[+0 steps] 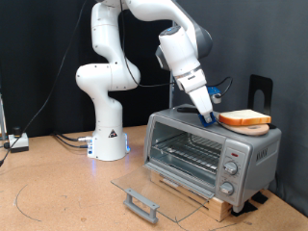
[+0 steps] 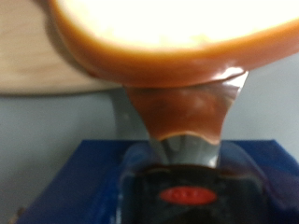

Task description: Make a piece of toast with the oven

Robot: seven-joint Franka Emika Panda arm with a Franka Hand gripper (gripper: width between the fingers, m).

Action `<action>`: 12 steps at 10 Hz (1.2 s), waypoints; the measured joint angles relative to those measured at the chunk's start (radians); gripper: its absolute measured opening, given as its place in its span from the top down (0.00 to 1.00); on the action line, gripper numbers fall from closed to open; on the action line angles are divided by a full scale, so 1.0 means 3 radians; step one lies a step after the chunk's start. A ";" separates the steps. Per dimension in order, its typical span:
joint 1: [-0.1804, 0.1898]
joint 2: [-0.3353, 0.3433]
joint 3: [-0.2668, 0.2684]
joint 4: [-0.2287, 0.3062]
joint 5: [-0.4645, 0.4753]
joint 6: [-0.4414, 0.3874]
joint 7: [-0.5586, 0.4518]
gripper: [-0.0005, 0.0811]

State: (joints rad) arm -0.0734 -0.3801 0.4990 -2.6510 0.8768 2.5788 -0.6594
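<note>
The piece of toast (image 1: pixel 244 119), with an orange-brown crust, lies on a round wooden board (image 1: pixel 263 129) on top of the silver oven (image 1: pixel 245 154). The oven's glass door (image 1: pixel 164 188) is open and lies flat in front, and the wire rack (image 1: pixel 188 154) inside is bare. My gripper (image 1: pixel 209 117) is down on the oven top at the toast's edge towards the exterior view's left. In the wrist view the toast (image 2: pixel 168 37) fills the frame very close, with the metal blade of my held spatula reaching under its crust.
A blue part (image 1: pixel 215 94) sits by the gripper and shows in the wrist view (image 2: pixel 75 177). The door handle (image 1: pixel 141 202) sticks out over the table. A black stand (image 1: pixel 261 91) rises behind the oven. Knobs (image 1: pixel 231 166) are on the oven's front panel. The robot base (image 1: pixel 108 135) stands at the exterior view's left.
</note>
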 joint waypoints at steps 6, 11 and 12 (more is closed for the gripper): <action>0.0110 -0.0020 -0.0208 -0.0062 0.0932 -0.0011 -0.0931 0.51; 0.0043 -0.0461 -0.0491 -0.0175 0.0636 -0.0667 -0.0843 0.51; -0.0006 -0.0583 -0.0517 -0.0215 0.0499 -0.0828 -0.0743 0.51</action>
State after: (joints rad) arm -0.0752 -0.5548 0.3441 -2.7156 1.0266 2.3306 -0.8825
